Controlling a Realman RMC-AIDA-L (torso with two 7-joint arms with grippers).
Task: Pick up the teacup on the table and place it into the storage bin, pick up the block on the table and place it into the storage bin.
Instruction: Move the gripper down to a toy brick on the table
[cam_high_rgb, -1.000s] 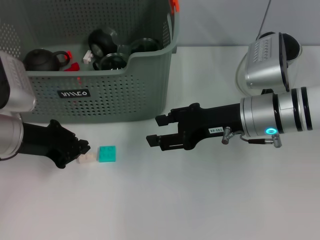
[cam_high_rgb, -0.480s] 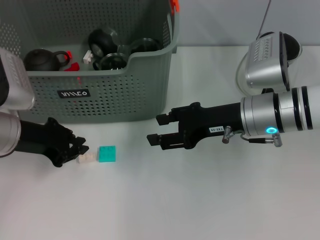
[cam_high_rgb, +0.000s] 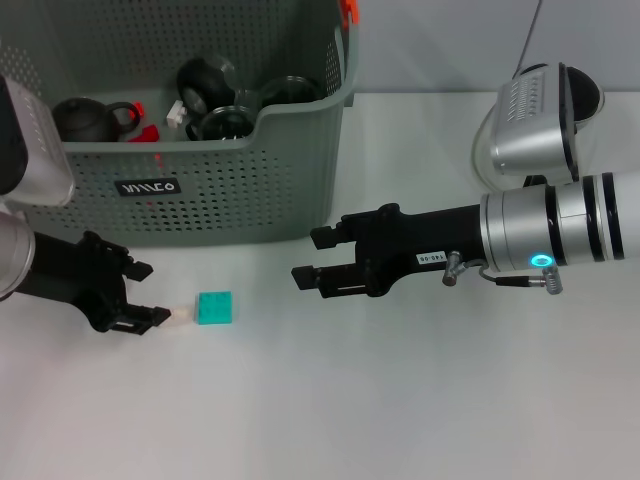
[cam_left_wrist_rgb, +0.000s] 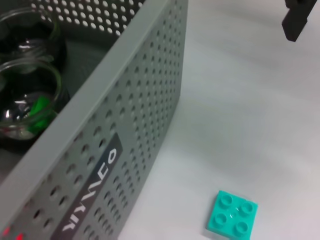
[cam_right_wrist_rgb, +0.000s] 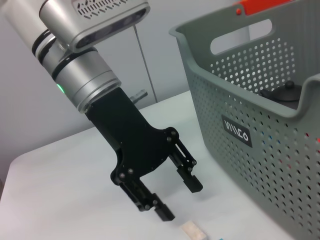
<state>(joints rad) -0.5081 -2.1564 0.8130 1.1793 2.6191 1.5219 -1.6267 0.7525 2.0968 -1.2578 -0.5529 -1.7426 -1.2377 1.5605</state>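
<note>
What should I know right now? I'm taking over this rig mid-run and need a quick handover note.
Left gripper: open, low over the table, next to a small cream block; nothing held.
Right gripper: open, empty, hovering beside the storage bin.
A teal block lies on the table in front of the bin, just beside the cream one.
Done: a dark teapot and glass cups sit in the bin; no teacup remains on the table.
Left: both blocks need binning.
</note>
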